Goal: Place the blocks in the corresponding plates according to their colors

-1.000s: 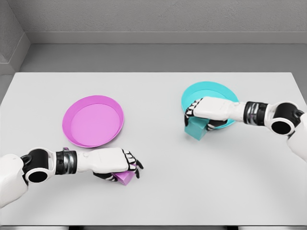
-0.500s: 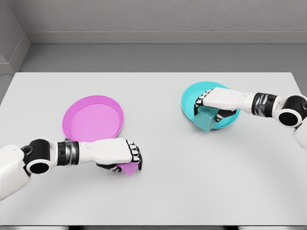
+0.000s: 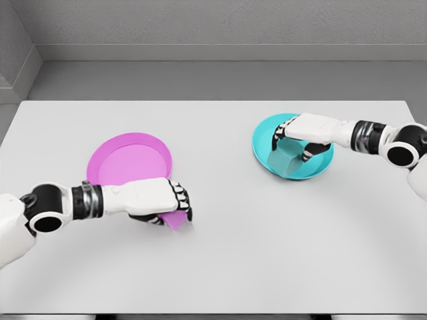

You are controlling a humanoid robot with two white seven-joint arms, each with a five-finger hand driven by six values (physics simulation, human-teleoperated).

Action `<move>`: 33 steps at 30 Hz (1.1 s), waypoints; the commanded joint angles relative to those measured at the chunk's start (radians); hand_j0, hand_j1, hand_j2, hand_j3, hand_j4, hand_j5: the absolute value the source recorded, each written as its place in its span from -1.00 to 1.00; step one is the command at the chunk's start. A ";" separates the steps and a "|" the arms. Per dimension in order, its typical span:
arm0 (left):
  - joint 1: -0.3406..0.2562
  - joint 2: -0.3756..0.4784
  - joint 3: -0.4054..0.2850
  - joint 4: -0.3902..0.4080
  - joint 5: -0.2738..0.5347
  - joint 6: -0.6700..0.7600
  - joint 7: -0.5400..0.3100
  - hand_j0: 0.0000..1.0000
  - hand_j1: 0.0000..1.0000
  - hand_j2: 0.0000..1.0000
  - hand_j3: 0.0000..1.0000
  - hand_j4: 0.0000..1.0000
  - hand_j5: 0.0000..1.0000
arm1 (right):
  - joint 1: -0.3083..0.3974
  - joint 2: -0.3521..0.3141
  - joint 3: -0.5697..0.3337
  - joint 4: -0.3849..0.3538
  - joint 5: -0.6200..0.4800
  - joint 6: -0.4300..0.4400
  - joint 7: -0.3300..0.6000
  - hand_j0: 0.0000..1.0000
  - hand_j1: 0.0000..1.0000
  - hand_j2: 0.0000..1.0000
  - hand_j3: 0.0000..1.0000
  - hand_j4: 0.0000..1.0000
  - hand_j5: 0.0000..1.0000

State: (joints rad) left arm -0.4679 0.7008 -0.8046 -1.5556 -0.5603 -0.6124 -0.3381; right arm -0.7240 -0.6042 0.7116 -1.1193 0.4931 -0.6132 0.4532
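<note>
Carrying two blocks at once, the robot is working both arms in the head view, the only view supplied.

Head view, left side: the left robot hand [image 3: 163,203] is curling its fingers around a small magenta cube-shaped block [image 3: 175,219], which is showing only as a sliver below the knuckles. The block is sitting just beside the near rim of the round magenta plastic plate [image 3: 127,159], still outside it; whether it is clear of the flat white desk [image 3: 220,267] cannot be told.

Head view, right side: the right robot hand [image 3: 293,137] is closing from above on a teal cube-shaped block [image 3: 283,159]. This block is overlapping the near-left part of the round teal plastic plate [image 3: 323,167], apparently over or inside the rim; contact with the plate floor cannot be confirmed.

Procedure guidance, as a judgement from this moment:
- Left arm: the block is probably needing enough lift to pass over the raised rim before it is moved toward the plate centre; dragging it would risk pushing the light plate away.
- Right arm: the block is looking ready for lowering and release. Setting it down well inside the rim, not on the sloped wall, should stop it tipping back out.
- Both arms: the fingers should be opened only once each block is resting flat, then the hand withdrawn upward.
</note>
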 commanded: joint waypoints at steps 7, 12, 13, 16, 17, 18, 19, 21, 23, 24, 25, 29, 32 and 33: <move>-0.020 0.008 0.050 0.072 0.007 0.002 0.001 0.21 0.21 0.21 0.21 0.21 0.21 | -0.025 0.037 0.000 0.073 -0.007 0.002 -0.001 0.10 0.10 0.10 0.10 0.10 0.10; -0.057 0.006 0.061 0.121 0.007 0.002 0.001 0.21 0.21 0.21 0.21 0.21 0.21 | -0.031 0.041 -0.038 0.104 -0.008 0.002 -0.004 0.50 0.50 0.50 0.50 0.50 0.50; -0.058 0.006 0.062 0.129 0.008 0.002 0.001 0.21 0.21 0.21 0.21 0.21 0.21 | -0.031 0.044 -0.038 0.111 -0.008 0.002 -0.004 0.55 0.55 0.55 0.55 0.55 0.55; -0.072 0.002 0.062 0.158 0.008 0.002 0.001 0.21 0.21 0.21 0.21 0.21 0.21 | -0.031 0.050 -0.038 0.119 -0.008 0.002 -0.010 0.94 0.94 0.94 0.94 0.94 0.94; -0.075 0.000 0.062 0.163 0.007 0.002 0.001 0.21 0.21 0.21 0.21 0.21 0.21 | -0.031 0.050 -0.038 0.119 -0.008 0.002 -0.011 0.97 0.97 0.97 0.97 0.97 0.97; -0.078 -0.001 0.062 0.164 0.008 0.002 0.001 0.21 0.21 0.21 0.21 0.21 0.21 | -0.032 0.050 -0.040 0.121 -0.008 0.002 -0.011 0.97 0.97 0.97 0.97 0.97 0.97; -0.083 -0.001 0.062 0.170 0.008 0.002 0.002 0.21 0.21 0.21 0.21 0.21 0.21 | -0.032 0.050 -0.040 0.121 -0.008 0.002 -0.011 0.97 0.97 0.97 0.97 0.97 0.97; -0.089 -0.001 0.064 0.190 0.008 0.002 0.002 0.21 0.21 0.21 0.21 0.21 0.21 | -0.031 0.050 -0.061 0.121 -0.008 0.002 -0.011 0.97 0.97 0.97 0.97 0.97 0.97; -0.098 -0.001 0.064 0.207 0.008 0.002 0.002 0.22 0.22 0.22 0.22 0.22 0.22 | -0.031 0.050 -0.067 0.127 -0.008 0.002 -0.011 0.97 0.97 0.97 0.97 0.97 0.97; -0.100 -0.001 0.067 0.209 0.008 0.002 0.002 0.22 0.22 0.22 0.22 0.22 0.22 | -0.031 0.050 -0.073 0.131 -0.008 0.002 -0.011 0.98 0.98 0.98 0.98 0.98 0.98; -0.100 -0.001 0.071 0.213 0.011 0.002 0.002 0.22 0.22 0.22 0.22 0.22 0.22 | -0.029 0.050 -0.075 0.133 -0.008 0.002 -0.011 0.98 0.98 0.98 0.98 0.98 0.98; -0.118 -0.004 0.087 0.249 0.011 0.002 0.002 0.24 0.24 0.24 0.24 0.24 0.24 | -0.012 0.035 -0.155 0.124 -0.011 0.002 -0.008 0.99 0.99 0.99 0.99 0.99 0.99; -0.129 -0.006 0.091 0.262 0.011 0.002 0.002 0.25 0.25 0.25 0.25 0.25 0.25 | 0.011 0.009 -0.233 0.127 -0.013 0.002 -0.008 0.99 0.99 0.99 0.99 0.99 0.99; -0.129 -0.007 0.091 0.264 0.011 0.002 0.002 0.26 0.26 0.26 0.26 0.26 0.26 | 0.018 -0.002 -0.260 0.124 -0.015 0.002 -0.008 0.99 0.99 0.99 0.99 0.99 0.99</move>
State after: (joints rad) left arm -0.5967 0.6946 -0.7180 -1.3010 -0.5556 -0.6125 -0.3363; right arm -0.6995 -0.5884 0.5059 -0.9943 0.4872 -0.6134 0.4450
